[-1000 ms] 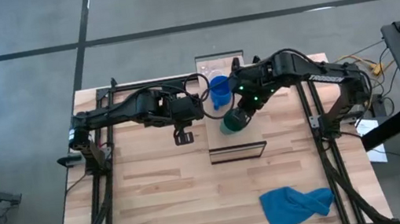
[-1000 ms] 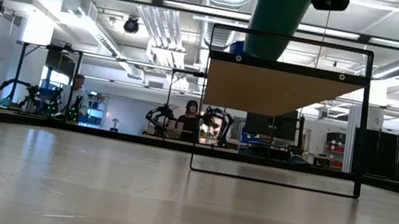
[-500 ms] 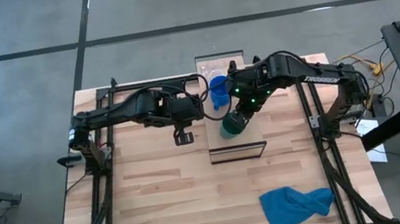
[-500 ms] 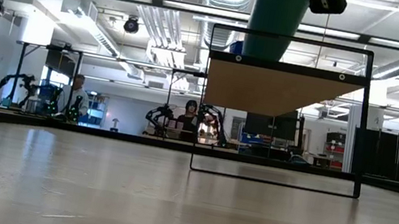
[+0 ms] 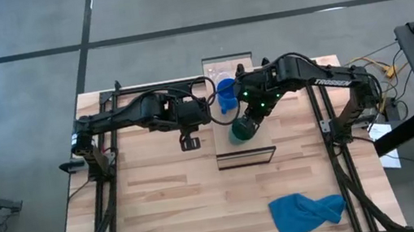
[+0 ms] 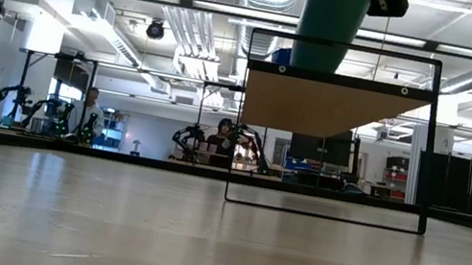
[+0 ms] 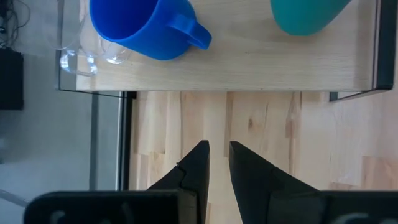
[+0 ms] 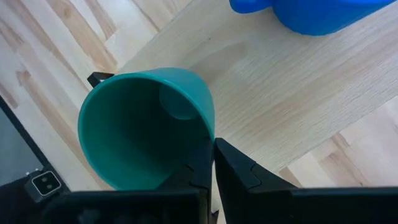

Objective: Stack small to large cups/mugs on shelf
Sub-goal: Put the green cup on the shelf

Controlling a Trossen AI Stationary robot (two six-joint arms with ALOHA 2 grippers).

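Right gripper [image 5: 247, 120] pinches rim of dark green round cup [image 5: 240, 130], frame middle, over long light-wood shelf [image 5: 244, 145]. Bright blue handled mug [image 5: 227, 95] and tiny clear cup [image 7: 84, 53] stand beyond. Step: putting green cup down. Next: lower gently, let go. Left gripper [image 5: 189, 142] waits beside shelf, fingers narrow, empty.

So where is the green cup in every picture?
High view: the green cup sits mid-table on the shelf, under the right end effector.
Low view: top centre, above the shelf board.
Left wrist view: only its base shows, at the top edge.
Right wrist view: big, open mouth toward the camera, rim pinched.
Shared landmark: the blue mug beside it, hidden in the low view.
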